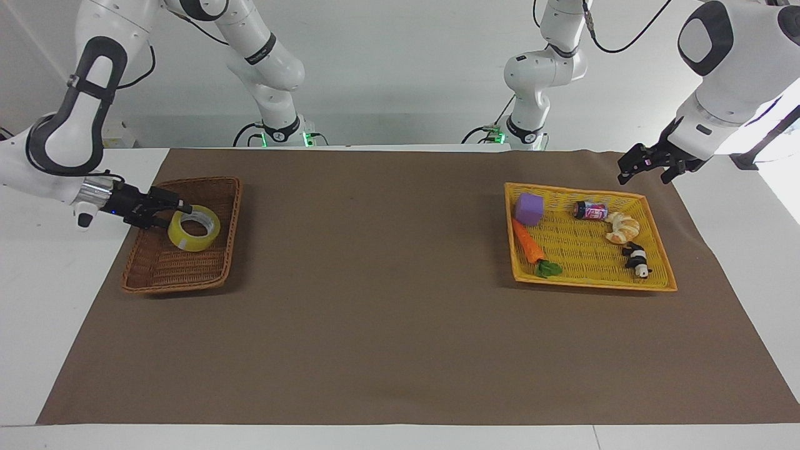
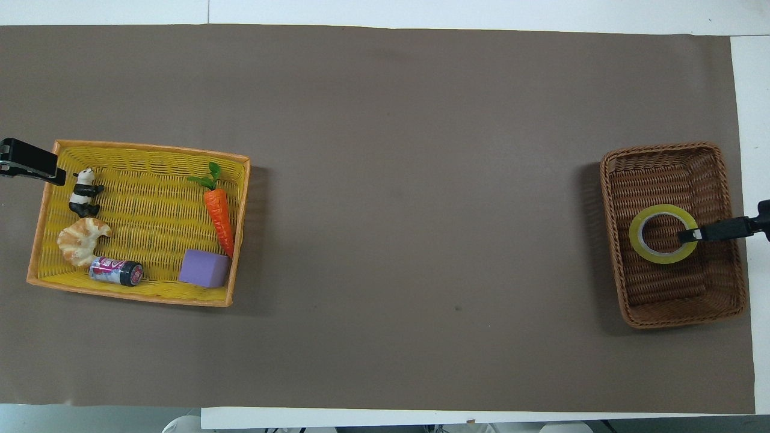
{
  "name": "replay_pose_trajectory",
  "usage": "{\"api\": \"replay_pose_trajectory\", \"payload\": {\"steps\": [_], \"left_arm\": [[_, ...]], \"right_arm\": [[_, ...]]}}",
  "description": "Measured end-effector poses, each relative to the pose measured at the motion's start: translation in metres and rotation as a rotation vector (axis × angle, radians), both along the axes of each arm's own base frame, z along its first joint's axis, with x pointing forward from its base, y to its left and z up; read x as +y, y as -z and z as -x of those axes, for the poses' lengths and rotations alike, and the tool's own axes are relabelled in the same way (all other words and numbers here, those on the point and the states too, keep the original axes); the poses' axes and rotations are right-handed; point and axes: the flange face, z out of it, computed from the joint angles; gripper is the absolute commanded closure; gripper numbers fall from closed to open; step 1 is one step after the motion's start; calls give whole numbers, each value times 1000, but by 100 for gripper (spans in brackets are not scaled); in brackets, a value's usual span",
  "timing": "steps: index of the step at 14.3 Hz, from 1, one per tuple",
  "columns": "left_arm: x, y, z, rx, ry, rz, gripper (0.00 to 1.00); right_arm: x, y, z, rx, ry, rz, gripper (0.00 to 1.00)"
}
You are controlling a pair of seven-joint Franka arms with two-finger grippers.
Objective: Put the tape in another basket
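**Tape lying in wicker basket**

My right gripper point(image 1: 181, 208) is open at the tape point(image 1: 194, 228), lying inside the brown basket point(image 1: 215, 275). In the yellow tray point(image 1: 594, 282), a can point(image 1: 590, 210) whose label I cannot read. My left gripper point(image 1: 628, 174) waits; its fingers are wide open.

No lettering can be read anywhere. The small can point(image 1: 590, 210) in the yellow tray point(image 1: 659, 284) carries a pink and white label, but its print is too small to make out.
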Motion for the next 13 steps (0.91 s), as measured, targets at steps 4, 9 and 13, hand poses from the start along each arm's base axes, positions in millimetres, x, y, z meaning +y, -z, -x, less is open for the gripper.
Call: {"api": "replay_pose_trajectory", "payload": {"steps": [4,9,13], "left_arm": [[-15,-9,4,3,29,-1,0],[-20,-15,9,-4,38,-4,0],[-14,-12,9,5,27,-6,0]], "right_arm": [[14,-51,-18,-55,-102,124,0],[55,-120,-38,-114,-182,275,0],[129,-198,-46,-112,-132,489,0]]}}
